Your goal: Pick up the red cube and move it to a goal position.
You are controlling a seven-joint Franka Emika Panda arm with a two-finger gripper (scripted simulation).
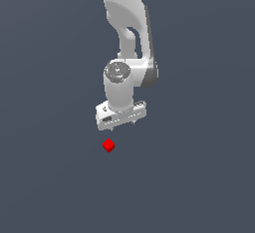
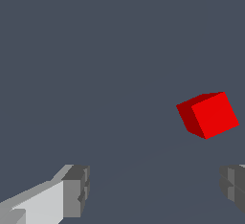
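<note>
Cube (image 1: pixel 108 145) sits alone on the plain grey surface, turned cornerwise, just below the hand (image 1: pixel 122 124) in the exterior view and apart from it. Only the wrist view shows the fingers (image 2: pixel 75 191) spread wide with the cube (image 2: pixel 208 115) ahead of them, untouched. The white arm (image 1: pixel 125 38) hangs nearly straight down, hand pointing downward.

No readable text, label, brand or number appears in either view. Every visible surface is plain and unmarked.
</note>
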